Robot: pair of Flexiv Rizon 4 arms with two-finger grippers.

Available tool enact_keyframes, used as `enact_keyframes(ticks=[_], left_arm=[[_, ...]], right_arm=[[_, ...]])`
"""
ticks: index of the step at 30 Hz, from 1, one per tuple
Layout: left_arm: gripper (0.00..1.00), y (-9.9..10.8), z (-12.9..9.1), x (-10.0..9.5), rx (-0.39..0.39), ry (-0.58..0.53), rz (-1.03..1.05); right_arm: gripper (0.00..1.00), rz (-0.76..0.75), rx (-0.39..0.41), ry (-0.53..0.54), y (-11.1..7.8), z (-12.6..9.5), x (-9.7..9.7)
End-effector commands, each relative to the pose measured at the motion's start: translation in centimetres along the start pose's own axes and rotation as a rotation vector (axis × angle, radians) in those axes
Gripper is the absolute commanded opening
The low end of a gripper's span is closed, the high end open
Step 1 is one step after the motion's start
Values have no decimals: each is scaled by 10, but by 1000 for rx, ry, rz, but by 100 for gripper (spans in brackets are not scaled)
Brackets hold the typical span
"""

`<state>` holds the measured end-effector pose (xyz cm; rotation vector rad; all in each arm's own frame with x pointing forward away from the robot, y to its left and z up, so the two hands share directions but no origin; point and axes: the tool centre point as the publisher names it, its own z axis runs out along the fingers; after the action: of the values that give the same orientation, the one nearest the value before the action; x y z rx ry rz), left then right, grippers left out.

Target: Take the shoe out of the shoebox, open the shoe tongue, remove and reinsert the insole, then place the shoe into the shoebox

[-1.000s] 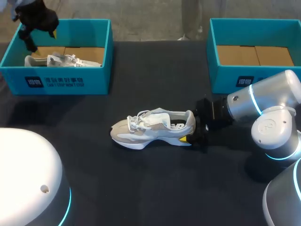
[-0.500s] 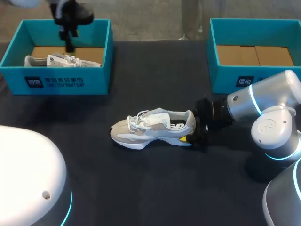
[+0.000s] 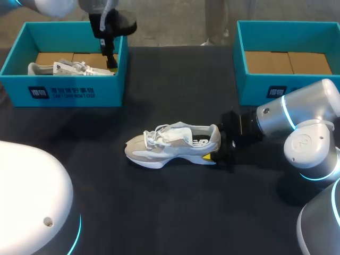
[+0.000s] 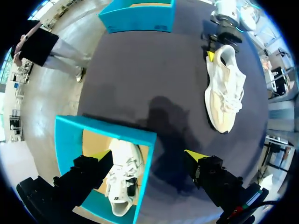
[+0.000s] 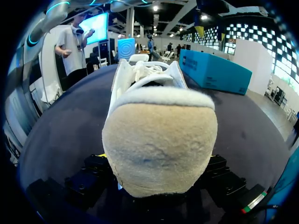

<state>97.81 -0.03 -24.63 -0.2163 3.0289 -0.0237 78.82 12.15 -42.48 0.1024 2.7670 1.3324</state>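
Right tool (image 3: 213, 157) clamps the heel of the shoe (image 3: 172, 144), upright on the worktop (image 3: 159, 212) near the right shoebox (image 3: 255, 87), outside it; probably light, soft upper, stiffer heel, so a heel grip suits.

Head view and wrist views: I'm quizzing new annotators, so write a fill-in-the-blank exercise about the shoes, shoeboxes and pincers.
1. The right pincer grips the white sneaker by its ___.
2. The second shoe lies in the shoebox on the robot's ___.
3. The left pincer, above that shoebox's wall, has its fingers ___.
Missing words: heel; left; open.
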Motion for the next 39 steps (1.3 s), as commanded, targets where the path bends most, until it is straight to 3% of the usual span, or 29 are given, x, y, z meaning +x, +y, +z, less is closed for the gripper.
enact_keyframes(ticks=[1,23,24,33,35,38,39], left_arm=[[100,-7,6,2,-15,9,47],[100,-7,6,2,-15,9,47],[100,-10,6,7,15,-1,25],[100,-34,9,38,-45,-35,-239],[100,-37,10,47,-5,-21,-305],[100,-46,13,63,-57,-34,-394],[100,-49,13,69,-38,-35,-425]], right_arm=[[0,0,3,-2,0,2,0],[0,0,3,-2,0,2,0],[0,0,3,-2,0,2,0],[0,0,3,-2,0,2,0],[0,0,3,-2,0,2,0],[0,0,3,-2,0,2,0],[0,0,3,-2,0,2,0]])
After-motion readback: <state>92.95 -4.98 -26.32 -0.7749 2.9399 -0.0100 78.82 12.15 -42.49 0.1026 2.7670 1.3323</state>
